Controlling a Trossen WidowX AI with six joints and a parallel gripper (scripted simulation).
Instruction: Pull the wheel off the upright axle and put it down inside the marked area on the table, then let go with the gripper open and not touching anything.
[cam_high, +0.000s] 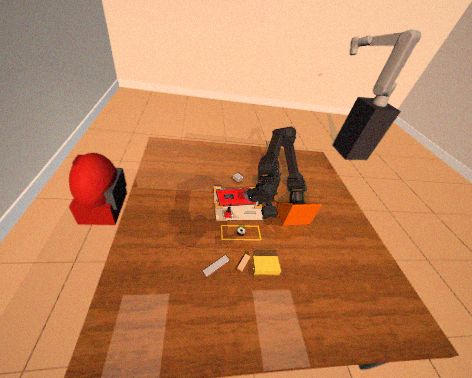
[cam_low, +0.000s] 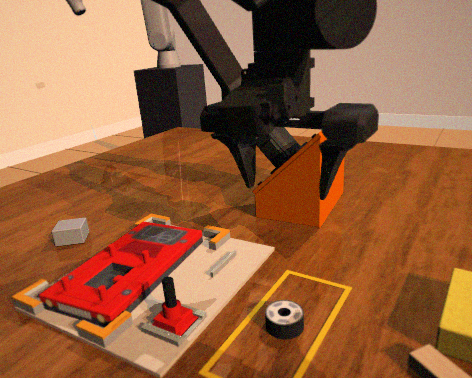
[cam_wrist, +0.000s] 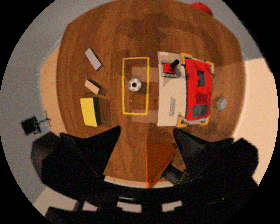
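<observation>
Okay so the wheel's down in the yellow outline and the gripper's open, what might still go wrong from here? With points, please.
Not much, I'd judge. The gripper (cam_low: 287, 192) (cam_wrist: 146, 130) is wide open, so a swing of its spread fingers might knock the orange wedge (cam_low: 290, 205) (cam_wrist: 159, 155) close by. And the wheel (cam_high: 241, 231) (cam_low: 284, 320) (cam_wrist: 134, 84) lies flat inside the yellow outline (cam_high: 221, 233) (cam_low: 320, 281) (cam_wrist: 123, 86) with nothing holding it, so a low pass back over it could push it across the line.
</observation>
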